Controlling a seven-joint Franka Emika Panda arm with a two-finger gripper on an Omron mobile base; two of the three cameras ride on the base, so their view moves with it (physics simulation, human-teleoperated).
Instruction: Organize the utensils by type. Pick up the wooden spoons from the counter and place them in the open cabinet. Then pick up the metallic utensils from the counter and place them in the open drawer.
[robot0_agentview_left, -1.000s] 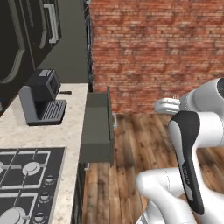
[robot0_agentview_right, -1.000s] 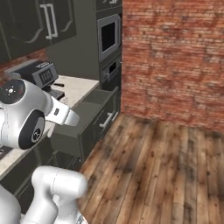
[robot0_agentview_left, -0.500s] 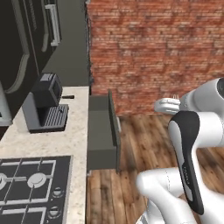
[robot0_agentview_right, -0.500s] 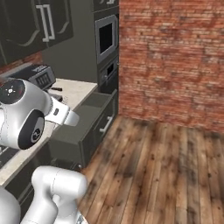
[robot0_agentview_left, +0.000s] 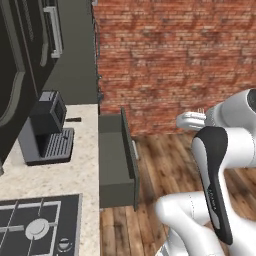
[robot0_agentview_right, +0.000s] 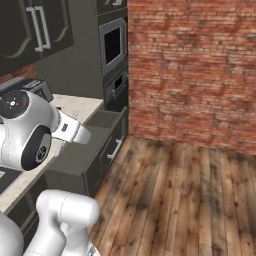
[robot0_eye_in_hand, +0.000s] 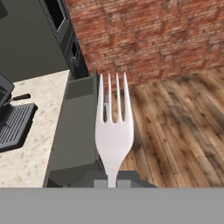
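While the pincer (robot0_eye_in_hand: 113, 180) is clamping the white fork (robot0_eye_in_hand: 114, 131) by its handle, tines pointing away, the robot is carrying out the utensil step, and next needs to lower it into the open drawer (robot0_eye_in_hand: 76, 131) just beyond, beside the speckled surface (robot0_eye_in_hand: 33, 131).

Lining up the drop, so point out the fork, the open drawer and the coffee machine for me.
fork (robot0_eye_in_hand: 114, 135): hand view, on its broad neck below the tines.
drawer (robot0_agentview_left: 111, 160): left base view, on its flat bottom.
coffee machine (robot0_agentview_left: 49, 120): left base view, on its dark front.
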